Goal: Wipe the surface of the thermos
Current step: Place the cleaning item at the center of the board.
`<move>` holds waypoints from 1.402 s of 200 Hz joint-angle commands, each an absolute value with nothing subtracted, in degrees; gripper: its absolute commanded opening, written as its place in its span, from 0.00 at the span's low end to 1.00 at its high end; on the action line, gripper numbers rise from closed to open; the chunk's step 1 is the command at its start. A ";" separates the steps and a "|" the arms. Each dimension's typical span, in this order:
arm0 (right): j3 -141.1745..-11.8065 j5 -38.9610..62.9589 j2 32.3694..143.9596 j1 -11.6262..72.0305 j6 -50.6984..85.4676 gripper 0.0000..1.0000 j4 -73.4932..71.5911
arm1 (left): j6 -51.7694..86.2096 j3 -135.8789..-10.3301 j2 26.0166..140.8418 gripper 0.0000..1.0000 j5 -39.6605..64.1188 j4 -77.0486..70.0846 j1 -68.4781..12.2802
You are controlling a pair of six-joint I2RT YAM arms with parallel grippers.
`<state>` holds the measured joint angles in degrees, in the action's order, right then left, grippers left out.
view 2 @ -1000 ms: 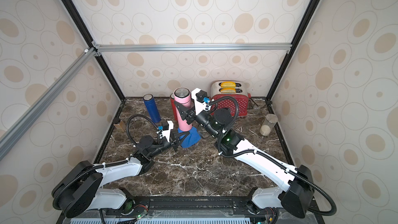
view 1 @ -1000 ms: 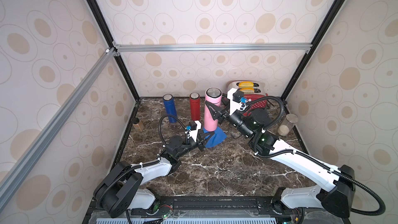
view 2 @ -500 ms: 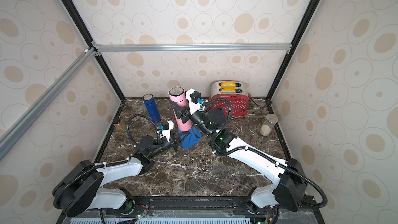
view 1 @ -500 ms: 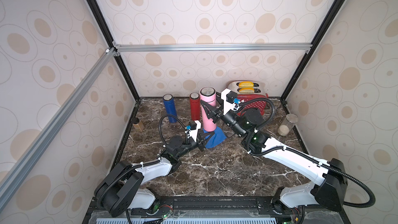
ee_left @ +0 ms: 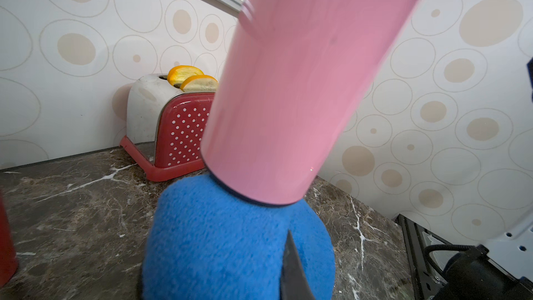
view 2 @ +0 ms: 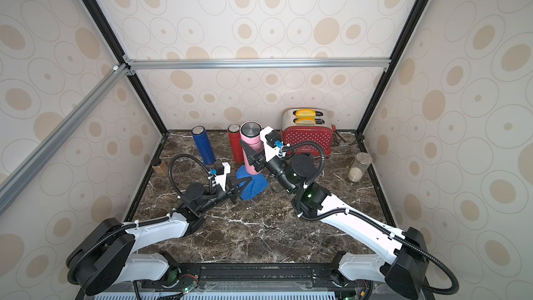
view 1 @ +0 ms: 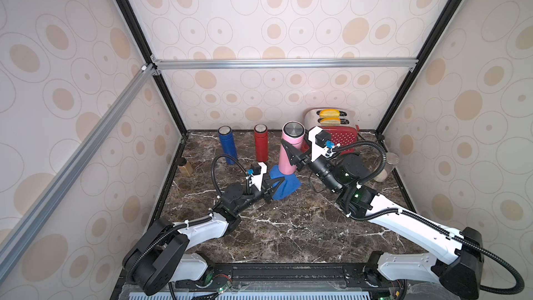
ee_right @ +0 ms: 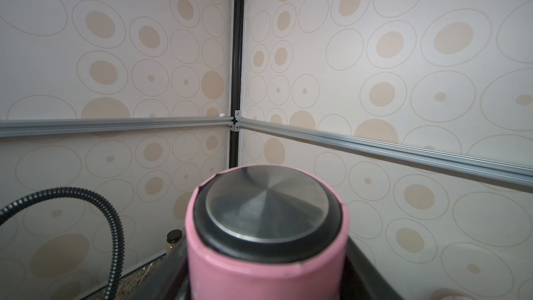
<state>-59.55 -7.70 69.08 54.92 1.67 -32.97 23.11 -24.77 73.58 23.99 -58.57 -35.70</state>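
Mid-frame, the right gripper [view 1: 294, 155] is clamping the tilted pink thermos [view 1: 289, 147], its far finger partly hidden behind it. The left gripper [view 1: 276, 186] is pinching the blue cloth [view 1: 288, 187], whose far edge is disappearing under the thermos base

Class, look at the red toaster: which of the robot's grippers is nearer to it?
Right. The right gripper, clamped on the pink thermos, is beside the toaster; the left gripper, holding the blue cloth, is farther forward.
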 commanded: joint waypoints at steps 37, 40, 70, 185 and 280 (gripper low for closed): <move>-58.49 -11.79 65.26 53.87 -5.01 0.00 -29.58 | 23.19 -28.81 65.11 0.00 16.23 -34.36 -35.31; -58.49 -11.82 65.18 53.77 -5.01 0.00 -29.45 | 23.59 -28.97 65.05 0.00 15.81 -33.12 -35.30; -58.38 -11.87 65.04 53.04 -4.97 0.00 -29.00 | 28.12 -30.82 67.35 0.00 11.17 -23.20 -35.26; -54.95 -3.18 70.02 44.08 0.92 0.00 -37.55 | 34.63 -35.73 84.20 0.99 7.93 -14.63 -35.27; -60.48 3.63 95.83 36.70 3.86 0.00 -57.80 | 27.12 -40.51 68.35 0.99 -4.85 15.02 -34.60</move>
<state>-56.45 1.78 92.36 38.83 2.59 -43.88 29.69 -39.79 72.58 -0.86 7.16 -35.29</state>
